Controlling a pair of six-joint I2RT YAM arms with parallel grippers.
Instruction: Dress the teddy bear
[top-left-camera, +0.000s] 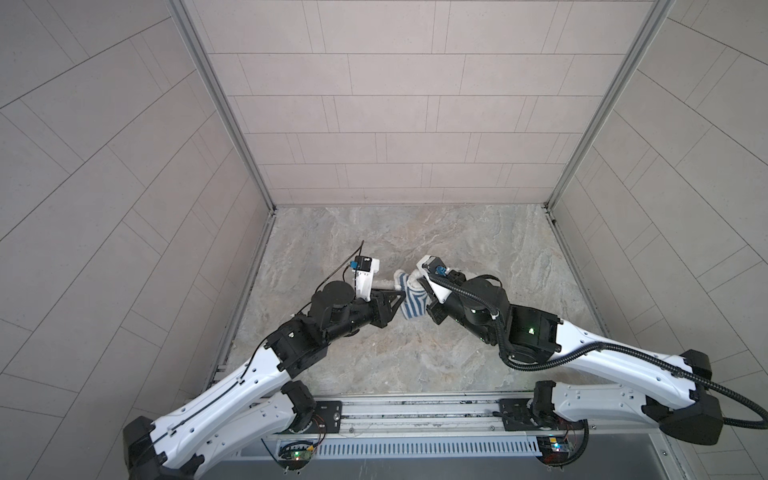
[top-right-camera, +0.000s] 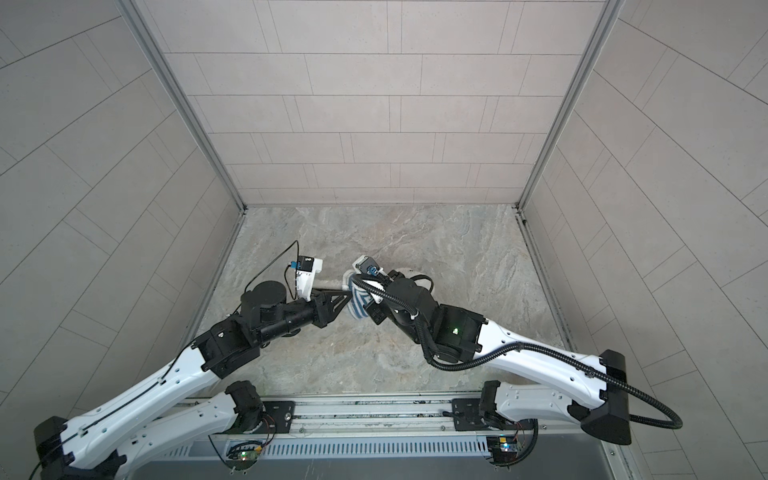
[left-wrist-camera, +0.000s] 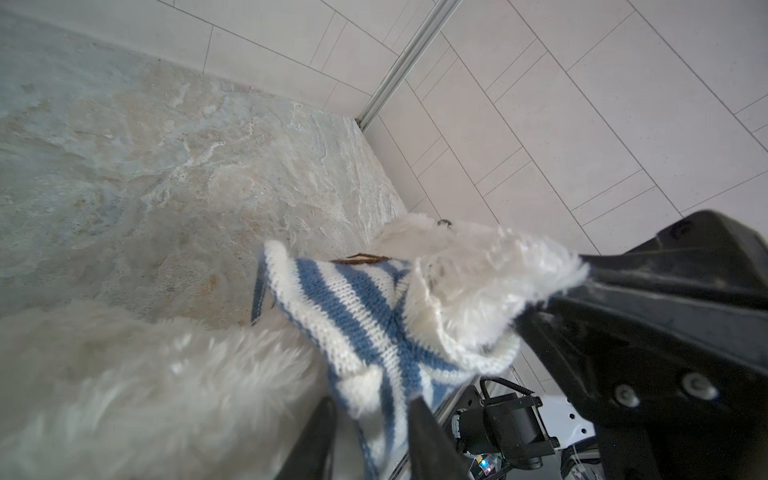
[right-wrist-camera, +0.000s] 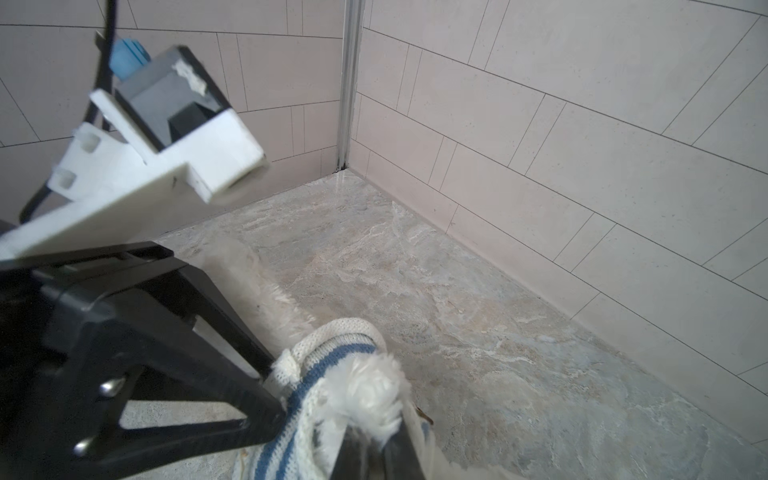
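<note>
the left gripper (top-left-camera: 399, 304) has its jaws either side of the striped shirt (top-left-camera: 412, 306) hem; i cannot tell if they clamp it. just beyond, the right gripper (right-wrist-camera: 372, 442) is pinched tight on a furry limb of the teddy bear (left-wrist-camera: 478, 286) poking from a sleeve, mid table (top-left-camera: 374, 232).

Left arm (top-left-camera: 232, 390) and right arm (top-left-camera: 615, 366) share white link shells and black joint housings. A ribbed black conduit (top-left-camera: 540, 367) runs along the right one, a thin black wire (top-left-camera: 208, 405) along the left. The black triangular left fingers (right-wrist-camera: 187, 316) carry silver screws (right-wrist-camera: 110, 386); a green light (top-left-camera: 531, 331) glows on the right arm
</note>
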